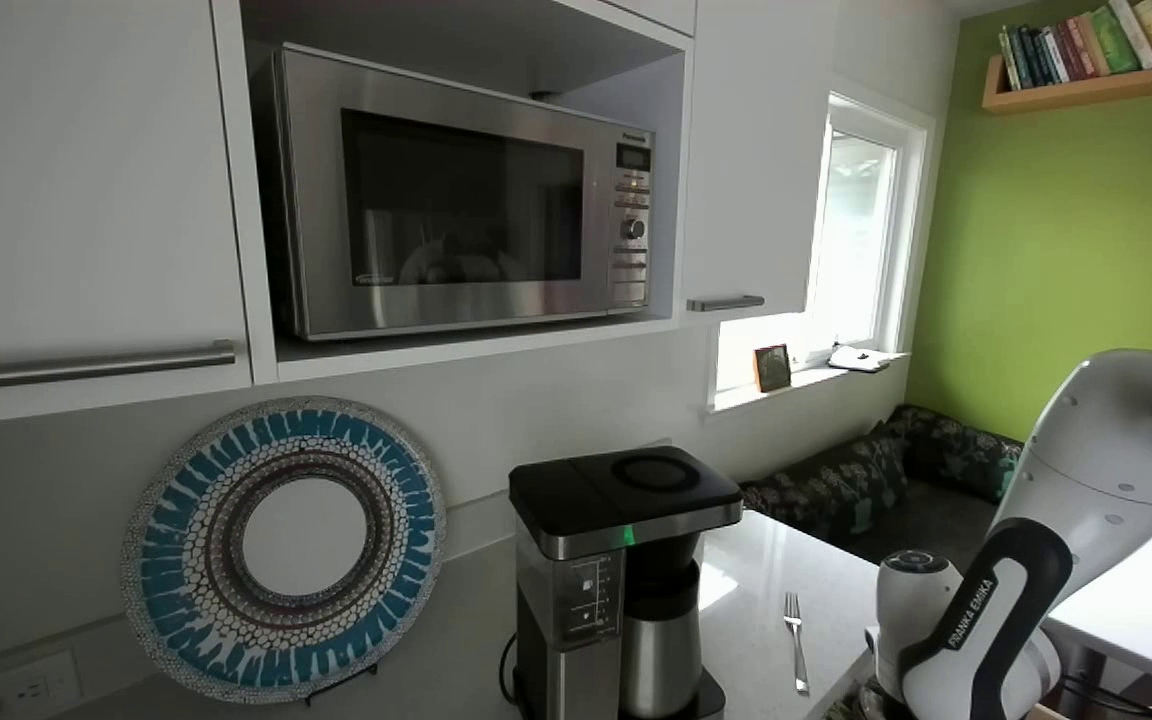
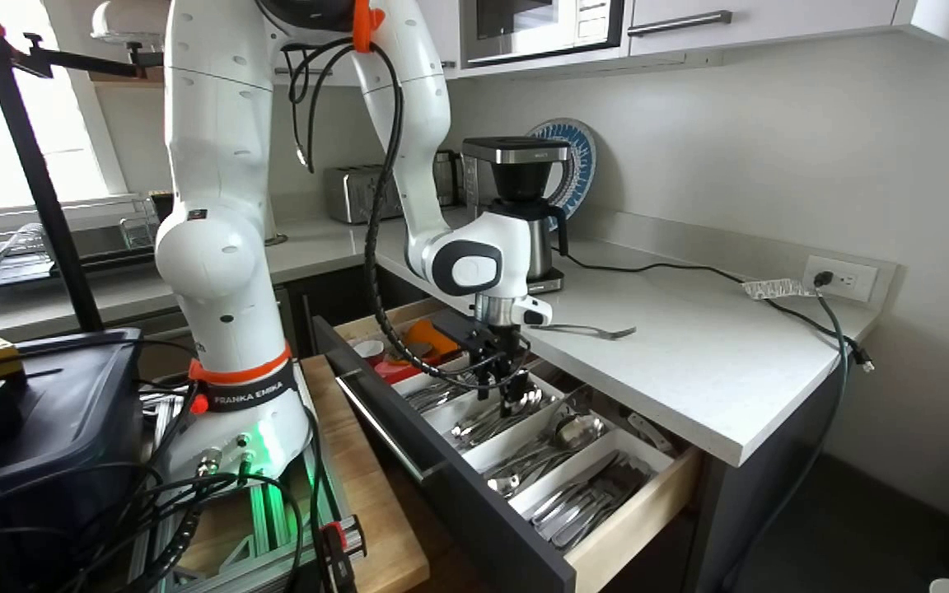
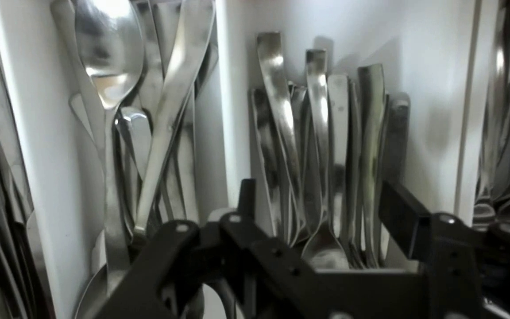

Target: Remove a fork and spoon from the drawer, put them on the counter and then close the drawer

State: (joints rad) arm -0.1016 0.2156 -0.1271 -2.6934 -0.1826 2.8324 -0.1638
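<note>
In an exterior view: fork [image 1: 797, 642] lies on the counter [image 1: 751, 615]; Franka arm [image 1: 1106, 460] slopes down at its edge. In an exterior view: arm bent over, gripper [image 2: 494, 400] pointing down into the open drawer [image 2: 646, 517]. Wrist view: fingers [image 3: 405, 218] wide apart, spoon [image 3: 325, 249] between them in the cutlery tray [image 3: 236, 110].

And up beyond the claw [image 2: 496, 400] gleams the microwave [image 2: 540, 23], with the coffee maker [image 2: 520, 175] standing lower and nearer the claw, the patterned plate [image 2: 580, 169] upright behind that, the toaster [image 2: 351, 196] farther off, and, well apart from the claw, a wall outlet [image 2: 852, 280]!
</note>
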